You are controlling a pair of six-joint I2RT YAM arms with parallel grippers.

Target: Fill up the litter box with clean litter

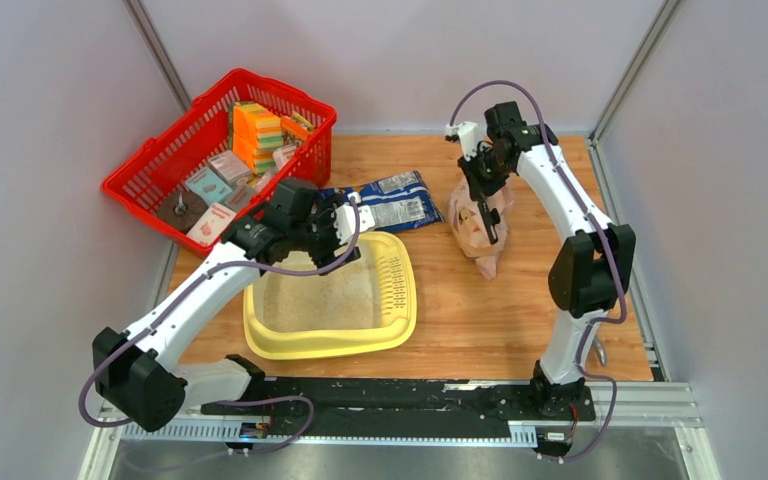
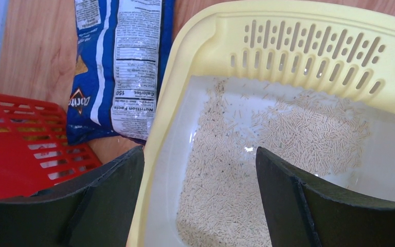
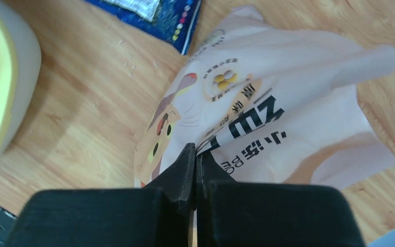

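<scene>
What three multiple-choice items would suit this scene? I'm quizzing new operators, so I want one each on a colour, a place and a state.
1. What colour is the litter box?
A. red
B. blue
C. pale yellow

2. Where does the snack bag lie relative to the red basket?
A. inside it
B. right of it, on the table just beyond the litter box
C. underneath it

3. What is the right gripper doing?
A. shut on the litter bag
B. open over the litter box
C. shut on the snack bag

Answers:
1 C: its rim and slotted strip are pale yellow.
2 B: the top view shows it flat on the wood past the box's far rim.
3 A: the right wrist view shows the fingers pressed together at the printed bag's fold.
</scene>
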